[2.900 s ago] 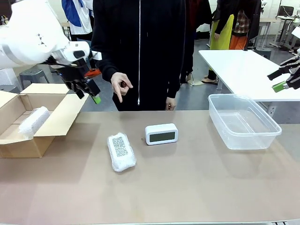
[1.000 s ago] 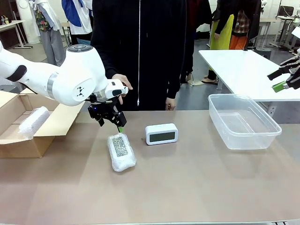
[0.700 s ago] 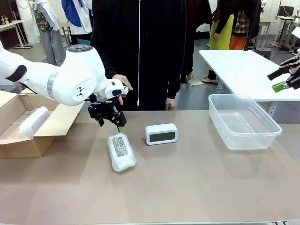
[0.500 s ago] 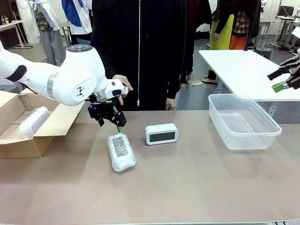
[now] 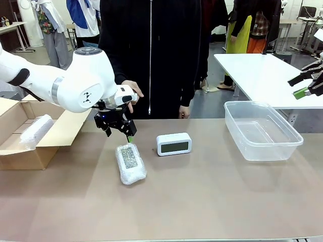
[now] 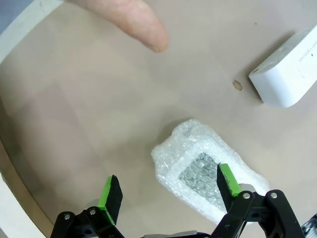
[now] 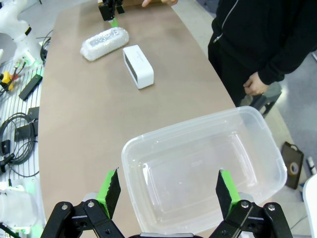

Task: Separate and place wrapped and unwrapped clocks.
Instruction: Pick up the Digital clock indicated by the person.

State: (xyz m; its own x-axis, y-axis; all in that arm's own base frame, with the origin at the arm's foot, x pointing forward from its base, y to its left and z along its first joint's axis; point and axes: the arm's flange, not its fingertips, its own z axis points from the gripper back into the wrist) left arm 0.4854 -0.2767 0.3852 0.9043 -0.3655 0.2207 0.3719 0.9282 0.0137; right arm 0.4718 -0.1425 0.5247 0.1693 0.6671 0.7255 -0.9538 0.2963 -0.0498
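The left gripper (image 5: 119, 134), jaws released, hovers over the wrapped bundle (image 5: 130, 163) toward the far edge of the table (image 5: 227, 201) — next it should descend, straddle it, clench. The right gripper (image 7: 167, 191) is released too.

"What's where on that table (image 5: 212, 201)?"

"The box (image 5: 20, 157) sits at the far left, with one wrapped bundle (image 5: 35, 130) lying inside it. The other wrapped bundle (image 5: 130, 162) lies left of centre. The clock (image 5: 173, 143) stands just to its right, a little farther back, not touching."

"And the tub (image 5: 237, 133)?"

"Over on the right, well apart from the clock. The left gripper (image 5: 119, 134) hangs over that bundle's far end, with the person's hand (image 5: 132, 91) just behind it. The right gripper (image 5: 298, 85) is up above the tub, at the far right."
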